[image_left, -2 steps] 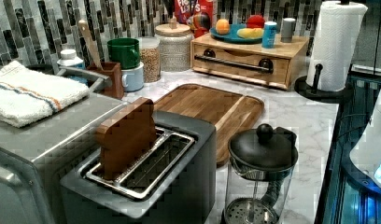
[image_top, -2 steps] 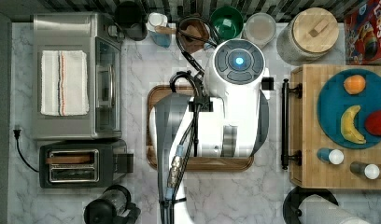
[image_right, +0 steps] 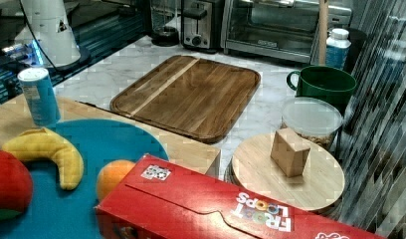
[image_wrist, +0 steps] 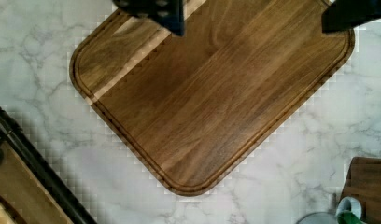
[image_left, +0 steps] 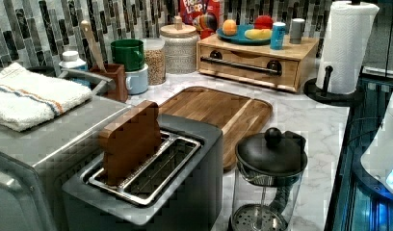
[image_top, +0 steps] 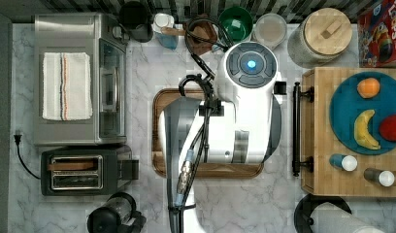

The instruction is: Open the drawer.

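Drawer [image_left: 255, 66]: light bamboo wood, shut flush in its low box; it stands at the back of the bench [image_left: 310, 120], between the big lidded jar [image_left: 179, 47] and the paper towel roll [image_left: 346, 45].
Handle [image_left: 246, 65]: a long black bar on two round black mounts, running nearly the whole width of the drawer front; in the top view it lies just beside the white arm [image_top: 244, 111].
On top of the box: a blue plate [image_left: 242, 37] with an orange, a banana and a red fruit, and two small shakers beside it.
Cutting board [image_left: 218, 113]: dark walnut, lying flat on the marble bench in front of the drawer, well apart from it.
Jaws: the gripper [image_wrist: 251, 16] hangs over the cutting board; the two dark fingers stand wide apart and hold nothing.
Writing: "FROOT LOOPS" on the red cereal box [image_right: 226, 209].
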`<state>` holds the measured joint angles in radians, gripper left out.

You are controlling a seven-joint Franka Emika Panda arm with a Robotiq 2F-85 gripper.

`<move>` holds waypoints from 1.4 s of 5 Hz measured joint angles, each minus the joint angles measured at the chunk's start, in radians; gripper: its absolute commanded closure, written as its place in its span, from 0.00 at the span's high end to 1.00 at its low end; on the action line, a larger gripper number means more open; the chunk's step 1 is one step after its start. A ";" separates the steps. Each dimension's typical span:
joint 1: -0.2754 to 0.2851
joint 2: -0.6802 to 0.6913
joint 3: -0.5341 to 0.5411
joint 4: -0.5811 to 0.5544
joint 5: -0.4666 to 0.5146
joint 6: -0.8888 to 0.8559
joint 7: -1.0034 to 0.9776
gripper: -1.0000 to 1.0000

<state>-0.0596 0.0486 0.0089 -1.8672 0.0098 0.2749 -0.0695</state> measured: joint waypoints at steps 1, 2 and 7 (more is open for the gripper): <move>0.001 0.002 -0.018 -0.012 0.000 -0.001 -0.009 1.00; -0.004 0.005 -0.022 -0.023 -0.019 -0.001 -0.073 1.00; 0.000 0.006 -0.111 -0.193 -0.149 0.225 -0.581 1.00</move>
<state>-0.0591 0.0548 -0.1016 -2.0605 -0.1395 0.5000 -0.6504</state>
